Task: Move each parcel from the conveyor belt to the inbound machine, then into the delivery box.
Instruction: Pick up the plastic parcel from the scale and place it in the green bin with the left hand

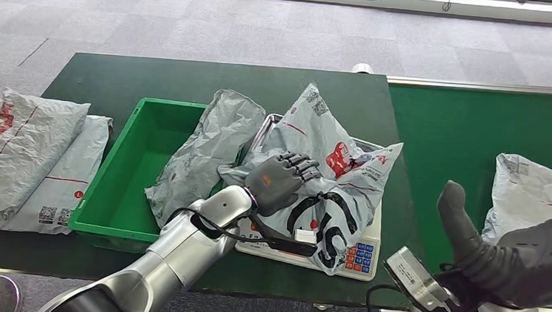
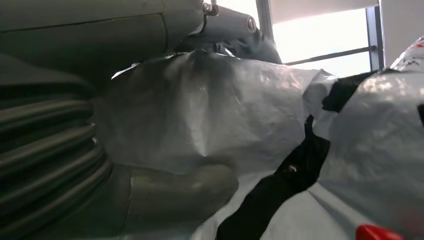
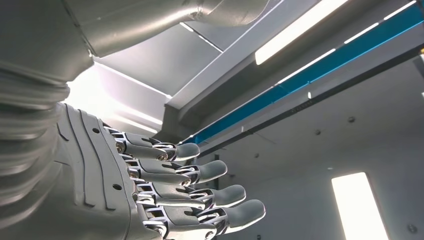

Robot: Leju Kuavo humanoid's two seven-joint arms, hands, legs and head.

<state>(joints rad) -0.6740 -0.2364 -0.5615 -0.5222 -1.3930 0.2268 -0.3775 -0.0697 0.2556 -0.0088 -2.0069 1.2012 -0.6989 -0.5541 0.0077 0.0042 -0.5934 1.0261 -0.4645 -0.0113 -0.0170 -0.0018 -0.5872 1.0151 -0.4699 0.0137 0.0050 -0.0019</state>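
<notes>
A grey parcel (image 1: pixel 329 181) on the scale (image 1: pixel 357 256) is gripped by the left hand (image 1: pixel 280 181); the right hand (image 1: pixel 520 254) is held open, fingers (image 3: pixel 220 195) apart, empty.

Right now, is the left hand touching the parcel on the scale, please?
Touching: the head view shows the left hand resting on the parcel, fingers pressed into its grey wrapping.

No word or number can be read in full. The grey parcel (image 1: pixel 329 181) under the left hand's fingers (image 1: pixel 298 168) carries large black lettering just below the fingers and a red logo beside them, both too creased to read. The parcels (image 1: pixel 30 159) well apart to the left show small QR-like codes and red marks, illegible.
</notes>
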